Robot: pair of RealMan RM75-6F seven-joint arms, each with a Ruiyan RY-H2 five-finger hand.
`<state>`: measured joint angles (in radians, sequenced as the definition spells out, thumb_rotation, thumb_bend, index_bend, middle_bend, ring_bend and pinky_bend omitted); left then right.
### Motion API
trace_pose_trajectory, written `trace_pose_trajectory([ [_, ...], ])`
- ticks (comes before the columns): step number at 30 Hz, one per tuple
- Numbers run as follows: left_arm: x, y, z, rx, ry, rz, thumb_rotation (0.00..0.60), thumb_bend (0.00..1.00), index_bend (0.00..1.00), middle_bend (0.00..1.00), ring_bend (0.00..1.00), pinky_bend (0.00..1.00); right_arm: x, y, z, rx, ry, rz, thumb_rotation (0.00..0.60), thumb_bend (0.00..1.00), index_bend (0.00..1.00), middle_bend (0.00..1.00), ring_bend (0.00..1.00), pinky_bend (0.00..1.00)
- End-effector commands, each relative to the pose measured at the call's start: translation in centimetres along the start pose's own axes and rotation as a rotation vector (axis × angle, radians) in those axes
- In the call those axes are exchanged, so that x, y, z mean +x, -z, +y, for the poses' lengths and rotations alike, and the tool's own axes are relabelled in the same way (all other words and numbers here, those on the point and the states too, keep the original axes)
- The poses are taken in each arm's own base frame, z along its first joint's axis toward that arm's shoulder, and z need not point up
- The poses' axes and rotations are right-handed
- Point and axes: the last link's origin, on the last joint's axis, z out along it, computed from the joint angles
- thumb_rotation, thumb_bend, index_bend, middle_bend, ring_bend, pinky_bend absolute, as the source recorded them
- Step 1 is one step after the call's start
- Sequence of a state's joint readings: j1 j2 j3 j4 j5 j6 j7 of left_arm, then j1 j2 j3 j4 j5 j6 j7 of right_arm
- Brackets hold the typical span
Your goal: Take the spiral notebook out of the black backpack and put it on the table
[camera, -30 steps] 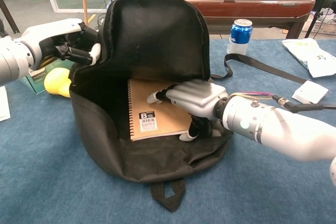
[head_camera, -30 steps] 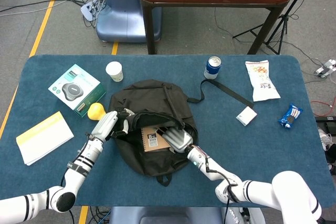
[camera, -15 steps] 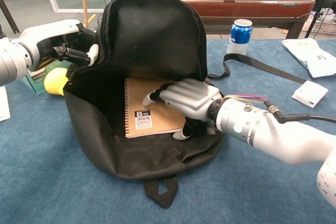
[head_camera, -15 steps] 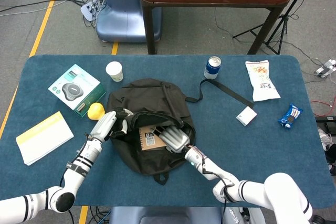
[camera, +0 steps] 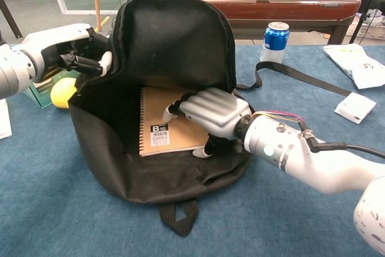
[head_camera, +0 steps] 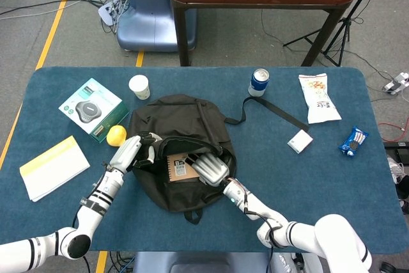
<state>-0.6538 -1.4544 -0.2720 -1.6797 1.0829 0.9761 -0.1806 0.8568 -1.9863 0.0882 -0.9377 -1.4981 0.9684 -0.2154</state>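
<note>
The black backpack (head_camera: 182, 126) lies mid-table with its mouth held open, its flap (camera: 174, 34) standing up. Inside it lies the brown spiral notebook (head_camera: 177, 167) (camera: 157, 126), spiral to the left, barcode label low on the cover. My right hand (head_camera: 211, 168) (camera: 207, 111) reaches into the bag; its fingers lie over the notebook's right half and the thumb sits at the lower edge, gripping it. At the left rim of the opening, my left hand (head_camera: 131, 151) (camera: 67, 52) holds the backpack's edge up.
A yellow fruit (head_camera: 116, 135), green box (head_camera: 93, 109) and white cup (head_camera: 138, 86) stand left of the bag; a yellow-white pad (head_camera: 54, 167) lies far left. The bag's strap (head_camera: 275, 112), blue can (head_camera: 258, 82), snack bag (head_camera: 318, 98), small white box (head_camera: 300, 140) and blue packet (head_camera: 353, 140) lie right.
The backpack, the notebook and my right hand have slid a little to the left together. My left hand still holds the bag's rim in the same place.
</note>
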Motion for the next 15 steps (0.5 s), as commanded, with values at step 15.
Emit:
trace_pose_trajectory([
  [15, -0.16, -0.04, -0.10, 0.004, 0.007, -0.003, 0.600, 0.69, 0.63, 0.37, 0.27, 0.10, -0.26, -0.31, -0.02, -0.004, 0.004, 0.011, 0.600, 0.51, 0.26, 0.26, 0.17, 0.25],
])
